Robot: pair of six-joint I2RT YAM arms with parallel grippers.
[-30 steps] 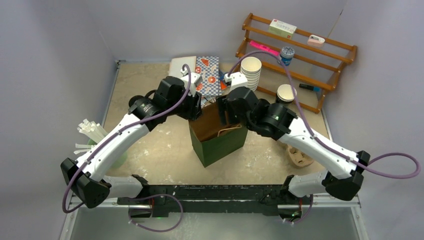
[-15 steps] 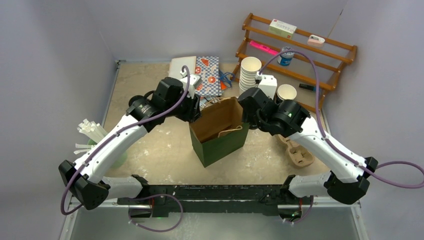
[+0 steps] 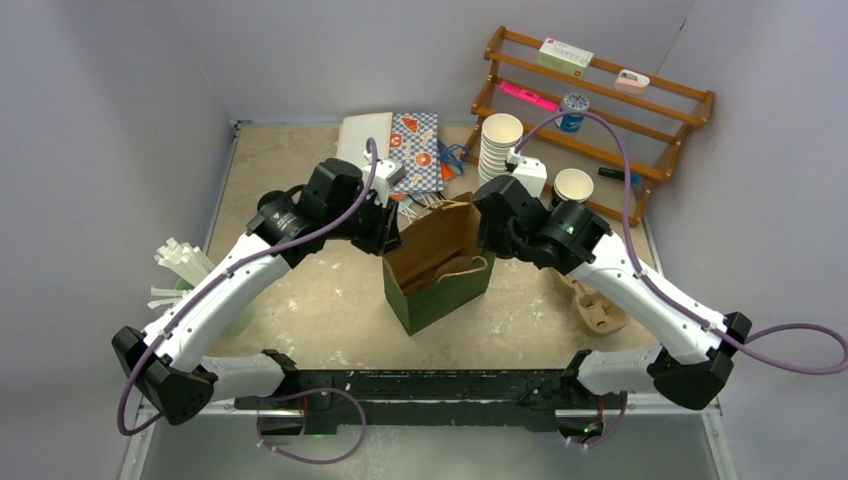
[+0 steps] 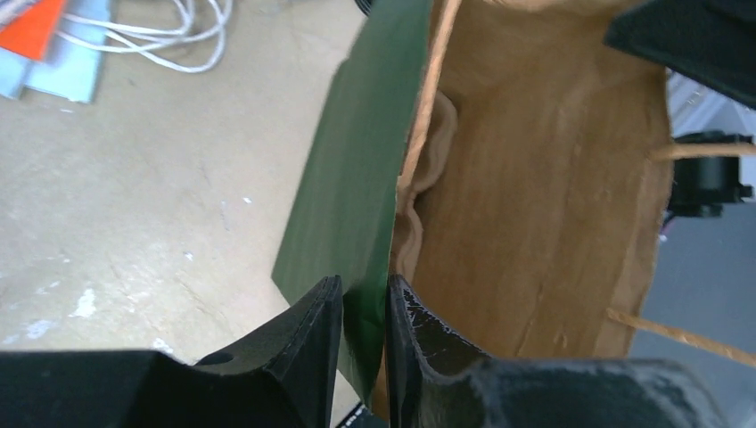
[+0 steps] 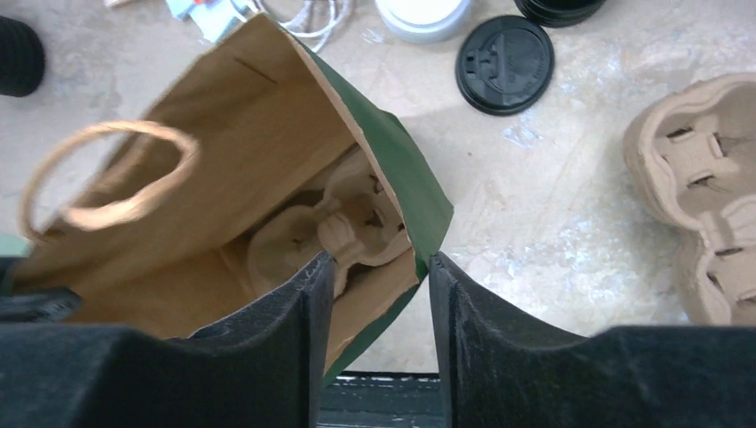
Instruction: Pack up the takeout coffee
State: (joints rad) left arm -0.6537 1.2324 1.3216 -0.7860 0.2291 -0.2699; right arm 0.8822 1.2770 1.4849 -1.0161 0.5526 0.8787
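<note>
The left gripper (image 4: 364, 294) is part open astride the left wall of the green paper bag (image 4: 343, 178). The right gripper (image 5: 380, 263) is spread astride the bag's right rim. A cup carrier (image 3: 573, 186) is seen outside the bag, beyond its right side, partly hidden by the right arm (image 3: 620, 275). That arm and the left arm (image 3: 230, 275) are bent inward over the bag.

One green bag (image 3: 440, 295), two cup carriers (image 5: 704, 178) (image 5: 312, 236).
</note>
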